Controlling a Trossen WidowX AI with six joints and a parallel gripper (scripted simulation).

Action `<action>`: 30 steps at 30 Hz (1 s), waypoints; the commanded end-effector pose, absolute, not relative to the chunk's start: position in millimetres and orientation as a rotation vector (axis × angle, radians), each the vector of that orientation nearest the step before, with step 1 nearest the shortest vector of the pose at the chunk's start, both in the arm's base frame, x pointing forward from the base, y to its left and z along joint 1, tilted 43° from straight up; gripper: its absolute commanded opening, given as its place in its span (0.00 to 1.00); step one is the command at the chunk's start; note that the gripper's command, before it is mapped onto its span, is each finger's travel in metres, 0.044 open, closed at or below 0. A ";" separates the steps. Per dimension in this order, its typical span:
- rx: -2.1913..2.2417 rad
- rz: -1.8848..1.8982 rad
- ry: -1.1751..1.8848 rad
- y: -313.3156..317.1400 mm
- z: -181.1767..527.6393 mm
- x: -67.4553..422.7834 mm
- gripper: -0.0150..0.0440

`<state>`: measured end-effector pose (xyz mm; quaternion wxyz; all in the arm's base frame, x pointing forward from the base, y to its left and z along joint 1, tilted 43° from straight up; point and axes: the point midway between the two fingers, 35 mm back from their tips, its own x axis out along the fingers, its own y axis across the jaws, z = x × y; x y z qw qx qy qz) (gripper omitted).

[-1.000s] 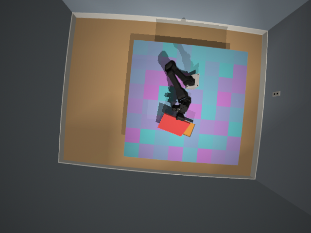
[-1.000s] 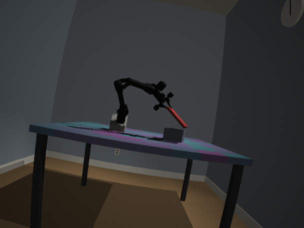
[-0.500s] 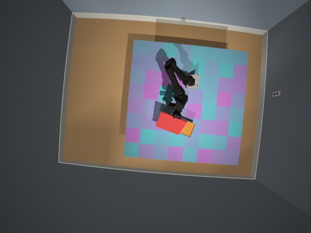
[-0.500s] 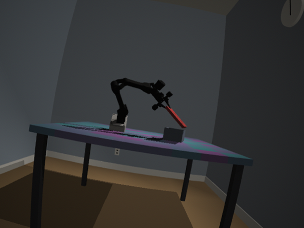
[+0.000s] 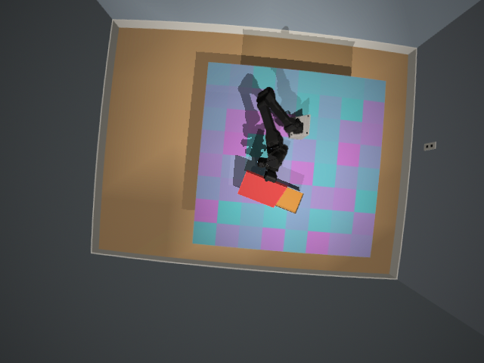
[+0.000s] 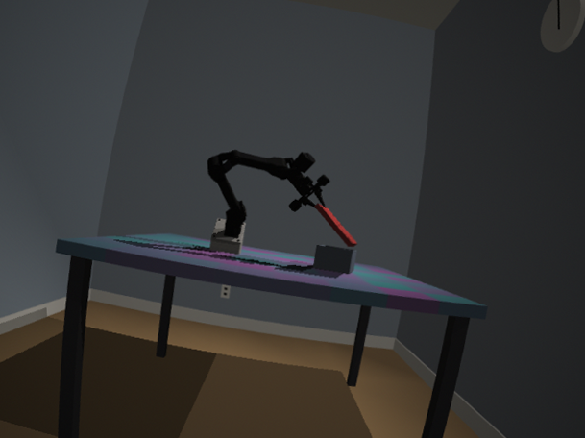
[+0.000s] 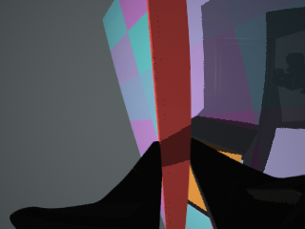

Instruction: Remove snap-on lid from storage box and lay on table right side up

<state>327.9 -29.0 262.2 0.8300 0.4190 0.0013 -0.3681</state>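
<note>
Red is the lid [image 6: 337,226], and the black fingers [image 6: 316,202] are closed on its upper edge, only a little apart, with the thin plate pinched between them. In the exterior view the lid hangs in the air at a steep tilt, its high end at the fingers and its low end just above the far top edge of the box [image 6: 334,259]; I cannot tell if that low end touches the box or not. The box stands on the surface [image 6: 135,248], a board with squares in teal, pink and violet, on dark legs.

From the top view the lid [image 5: 262,189] covers the left part of the box, and the orange inside of the box [image 5: 290,200] is open to see at the right of it. The arm [image 5: 269,117] reaches from its pale base [image 5: 305,125] toward the lid, and the fingers [image 5: 268,175] sit at the lid's edge that is nearer to the base.

In the wrist view the lid [image 7: 170,90] is seen edge-on as a narrow red band running up from between the two dark fingers, and a small orange piece of the box [image 7: 196,193] shows just beside it at the right. Behind the band the checked surface [image 7: 133,64] is visible.

A round clock [image 6: 562,20] hangs on the right wall.
</note>
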 end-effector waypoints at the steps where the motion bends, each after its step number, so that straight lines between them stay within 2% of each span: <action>1: 0.892 -0.771 0.002 -33.8 270.4 324.3 0.25; 30: 0.890 -0.771 0.001 -72.3 306.4 299.0 0.25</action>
